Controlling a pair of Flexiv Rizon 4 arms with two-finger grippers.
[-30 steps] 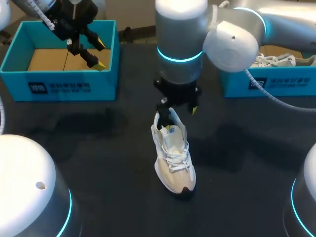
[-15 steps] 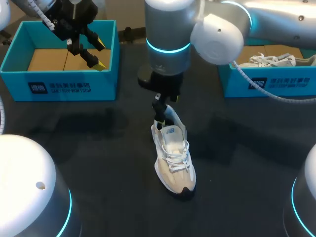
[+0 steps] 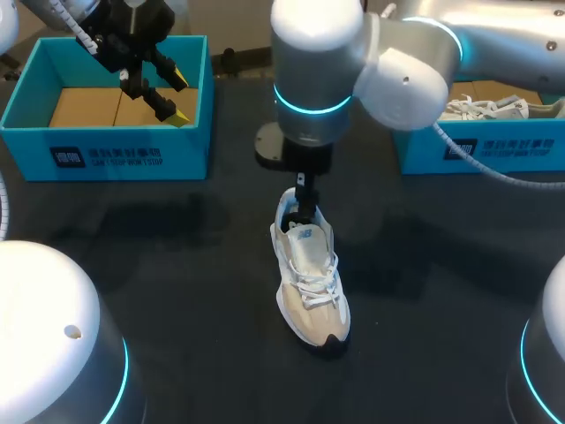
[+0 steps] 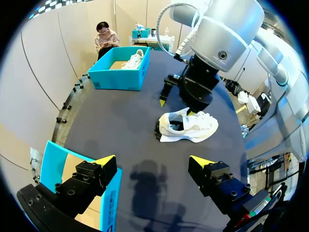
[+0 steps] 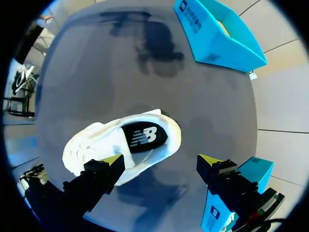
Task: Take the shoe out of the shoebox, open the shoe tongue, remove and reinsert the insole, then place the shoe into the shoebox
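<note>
A white and beige sneaker stands upright on the dark table, toe toward the near edge; it also shows as the sneaker and the sneaker. Its dark insole is visible through the opening. My right gripper hangs open just above the heel. In the right wrist view the right gripper has one fingertip over the shoe's side and the other over bare table. My left gripper is open and empty above the empty left shoebox; the left gripper looks toward the shoe.
A second blue shoebox at the right rear holds another pale shoe. The left shoebox lies beyond the sneaker in the right wrist view. Dark tabletop surrounds the sneaker.
My right wrist has swung left then back and turned, so its fingers now line up over the sneaker's heel. The sneaker and the left arm have not moved.
</note>
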